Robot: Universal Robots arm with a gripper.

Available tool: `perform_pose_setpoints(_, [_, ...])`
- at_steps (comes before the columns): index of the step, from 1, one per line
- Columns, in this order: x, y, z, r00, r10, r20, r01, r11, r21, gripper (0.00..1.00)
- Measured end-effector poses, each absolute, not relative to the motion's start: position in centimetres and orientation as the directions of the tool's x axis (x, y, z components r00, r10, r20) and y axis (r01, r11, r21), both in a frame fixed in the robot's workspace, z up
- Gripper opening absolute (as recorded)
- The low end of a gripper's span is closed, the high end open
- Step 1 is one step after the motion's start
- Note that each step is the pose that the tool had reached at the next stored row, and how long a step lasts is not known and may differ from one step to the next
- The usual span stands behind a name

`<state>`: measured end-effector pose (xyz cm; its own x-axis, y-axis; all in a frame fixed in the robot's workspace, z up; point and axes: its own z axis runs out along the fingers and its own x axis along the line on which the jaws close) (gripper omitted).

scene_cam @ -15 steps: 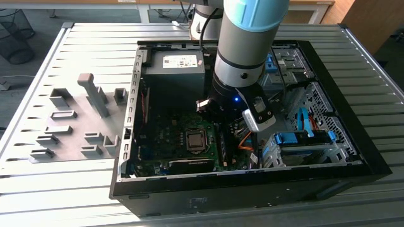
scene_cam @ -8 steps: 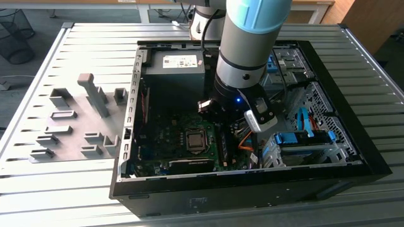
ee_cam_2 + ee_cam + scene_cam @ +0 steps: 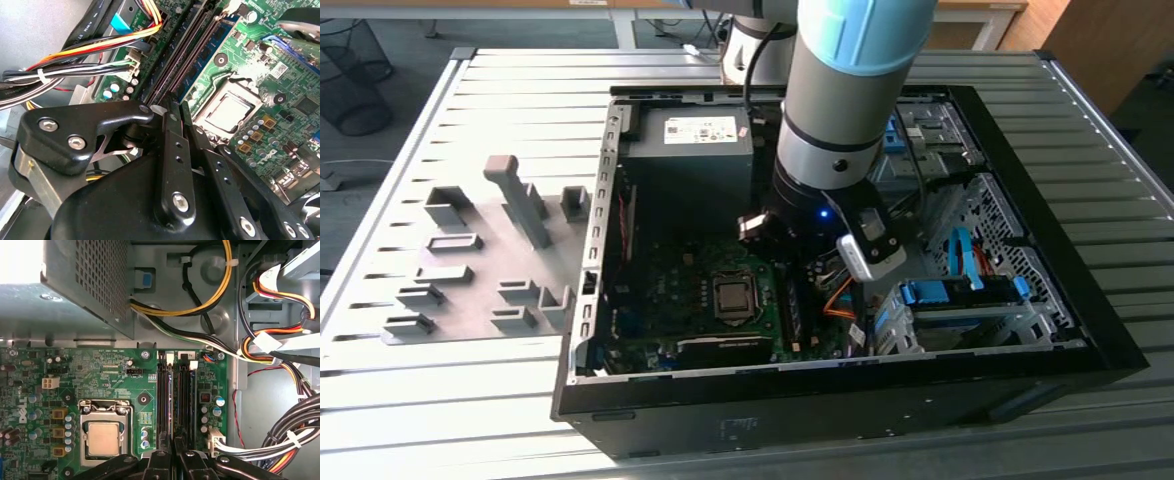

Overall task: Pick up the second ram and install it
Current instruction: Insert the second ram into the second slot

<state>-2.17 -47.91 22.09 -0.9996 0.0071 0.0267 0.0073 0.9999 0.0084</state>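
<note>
**A:** How far along is the job?

**B:** Well into it, I'd say. The gripper is down inside the computer case, right over the memory slots. Its fingers are drawn almost together, with only a slit between them. The second ram stands on edge in line with that slit and runs away from the fingertips along a slot. They appear to be pinching its near end.

**A:** So picked up and brought over. Is it seated?

**B:** I can't tell. It lines up with the slot, but whether it is pushed fully home and latched doesn't show. I'd judge the pickup and carry done and the final seating unconfirmed.

**A:** What lies around the fingers?

**B:** The green motherboard is under them. The processor socket is just beside them on one flank, and bundled cables are near on the other. Beyond the far end of the slots sits the grey power supply.

**A:** And the surface and the room?

**B:** The case lies open on a slatted metal table. Grey holder blocks sit on a plate well apart from the fingers, outside the case towards the exterior view's left. Past the table there's bare floor, a wire bin and wooden furniture.
</note>
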Motion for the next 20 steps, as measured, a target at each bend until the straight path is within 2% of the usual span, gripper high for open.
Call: perform_pose_setpoints(20, [-2.33, -47.90, 21.61, -1.000, 0.010, 0.027, 0.010, 1.000, 0.015, 0.14])
